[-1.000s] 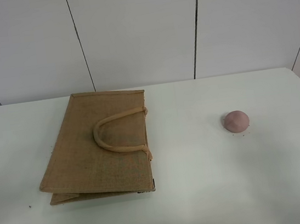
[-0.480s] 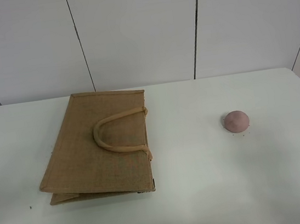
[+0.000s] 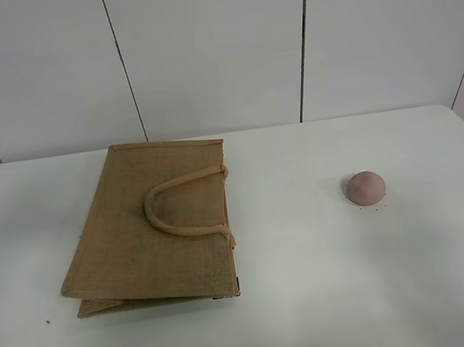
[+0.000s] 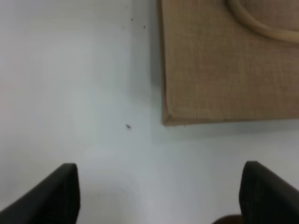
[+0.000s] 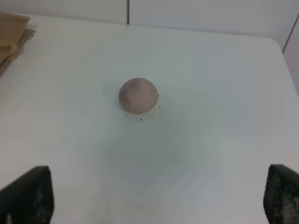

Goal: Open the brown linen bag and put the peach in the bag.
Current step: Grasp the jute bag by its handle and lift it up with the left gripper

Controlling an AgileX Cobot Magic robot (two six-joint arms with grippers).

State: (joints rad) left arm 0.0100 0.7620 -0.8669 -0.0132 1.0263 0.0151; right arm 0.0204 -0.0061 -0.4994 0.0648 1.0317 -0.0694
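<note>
White table (image 3: 334, 297) bears flat bag (image 3: 151, 240), peach (image 3: 365, 188) well apart.

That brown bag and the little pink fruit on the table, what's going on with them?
Nothing is being handled yet. The brown linen bag lies flat and closed on the white table, and the peach sits apart from it on the bare tabletop. The left gripper is open over the table near a corner of the bag. The right gripper is open too, facing the peach and touching nothing.
</note>
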